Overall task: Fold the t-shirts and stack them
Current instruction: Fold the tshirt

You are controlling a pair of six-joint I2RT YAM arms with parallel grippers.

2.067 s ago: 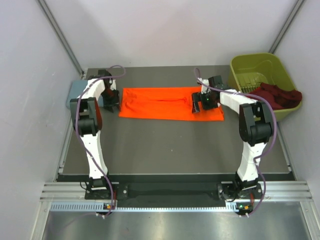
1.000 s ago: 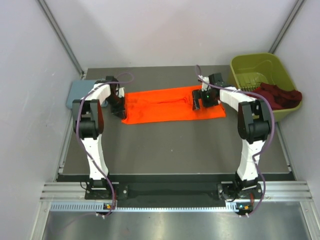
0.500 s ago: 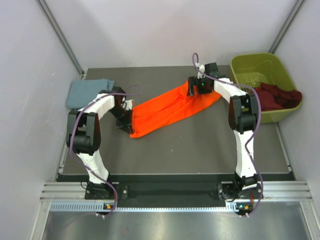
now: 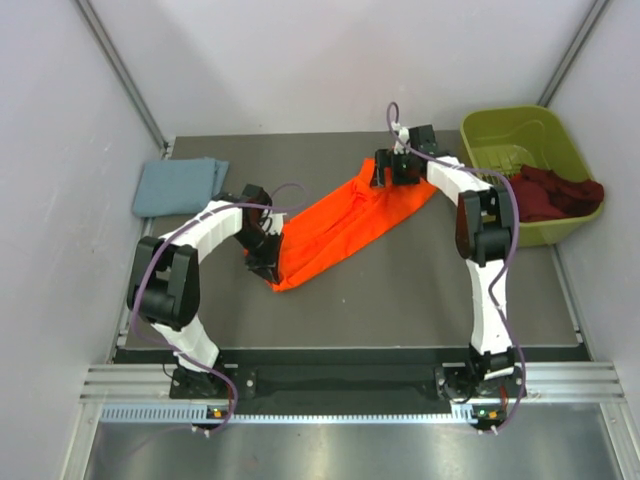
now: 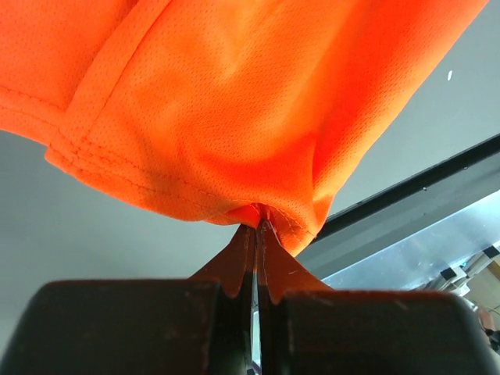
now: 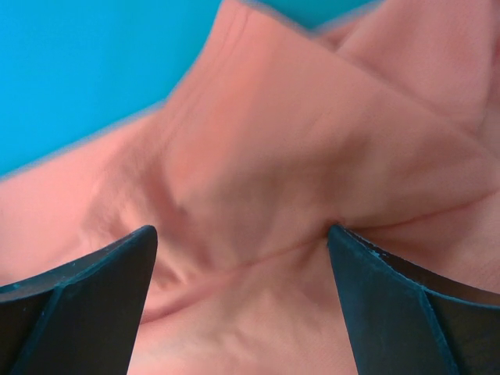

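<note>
Left jaws pinching orange t-shirt (image 4: 335, 228) hem, right jaws spread

free: table (image 4: 400, 310) near side | blocked: orange t-shirt (image 4: 340, 225) diagonal, bin (image 4: 520, 140) far-right

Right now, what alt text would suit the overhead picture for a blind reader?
An orange t-shirt lies stretched diagonally on a table: the left end effector pinches its near end, and the open right end effector is over its far end. A grey-blue t-shirt lies far left; a maroon t-shirt sits in a green bin.
</note>
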